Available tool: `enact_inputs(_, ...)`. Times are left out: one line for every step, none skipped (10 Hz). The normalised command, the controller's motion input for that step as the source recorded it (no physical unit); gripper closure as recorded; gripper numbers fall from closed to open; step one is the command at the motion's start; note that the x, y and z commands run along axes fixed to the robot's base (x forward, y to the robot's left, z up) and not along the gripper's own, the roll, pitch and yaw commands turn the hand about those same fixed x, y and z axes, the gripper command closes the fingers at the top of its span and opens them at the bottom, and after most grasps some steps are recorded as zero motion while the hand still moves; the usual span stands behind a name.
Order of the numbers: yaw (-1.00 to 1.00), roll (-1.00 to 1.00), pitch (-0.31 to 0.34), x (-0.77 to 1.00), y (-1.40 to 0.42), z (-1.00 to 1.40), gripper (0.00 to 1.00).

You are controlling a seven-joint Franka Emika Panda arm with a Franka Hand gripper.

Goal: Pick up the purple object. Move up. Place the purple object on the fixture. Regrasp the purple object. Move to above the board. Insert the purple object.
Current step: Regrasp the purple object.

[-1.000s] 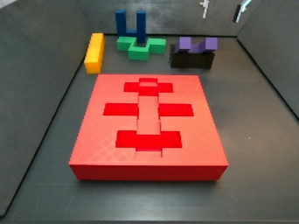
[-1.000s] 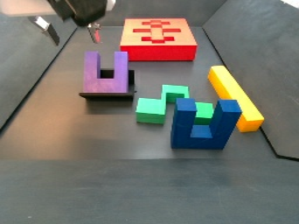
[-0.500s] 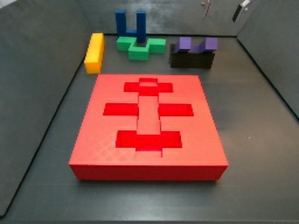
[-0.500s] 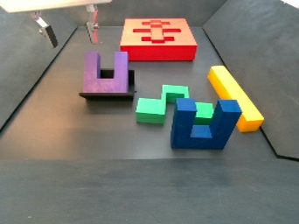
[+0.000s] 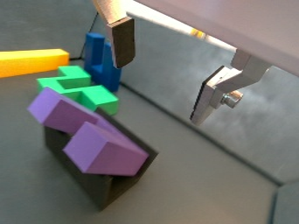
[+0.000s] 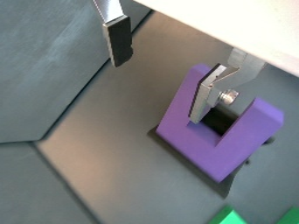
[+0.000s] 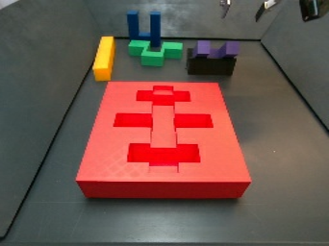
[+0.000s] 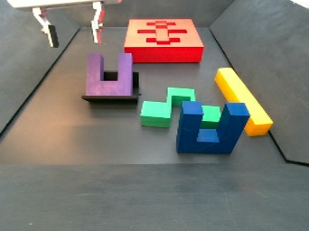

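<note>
We see the purple object [image 8: 110,74], a matte U-shaped block with two square prongs, seated on the fixture [image 8: 111,97], a small dark block whose edge shows under it. In a side view the pair sits at about ten o'clock from the middle of the dark floor; in a side view the purple object [image 7: 217,48] and fixture [image 7: 213,65] stand at about one o'clock from the board [image 7: 164,139]. The board is a flat red slab with recessed cross-and-bar cutouts in its top, all of them empty.

The gripper [image 8: 72,25] hangs in the air at about eleven o'clock from the purple object, its two flat silver fingers [image 8: 50,29] spread apart and holding nothing. A wrist view shows the prongs [image 5: 82,131] from the side with the gripper [image 5: 173,77] clear of them; a wrist view looks down into the U [image 6: 222,131].

The green block [image 8: 168,106], blue two-pronged piece [image 8: 215,126] and yellow bar [image 8: 241,97] lie at about three to four o'clock from the fixture.
</note>
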Motion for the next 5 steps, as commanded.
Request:
enact_inputs(0.0,1.0,0.0,0.0,-0.05,0.0,0.0)
enact_inputs(0.0,1.0,0.0,0.0,-0.05,0.0,0.0)
enact_inputs(0.0,1.0,0.0,0.0,-0.05,0.0,0.0)
enact_inputs(0.0,1.0,0.0,0.0,-0.05,0.0,0.0)
enact_inputs(0.0,1.0,0.0,-0.09,-0.21,0.0,0.0)
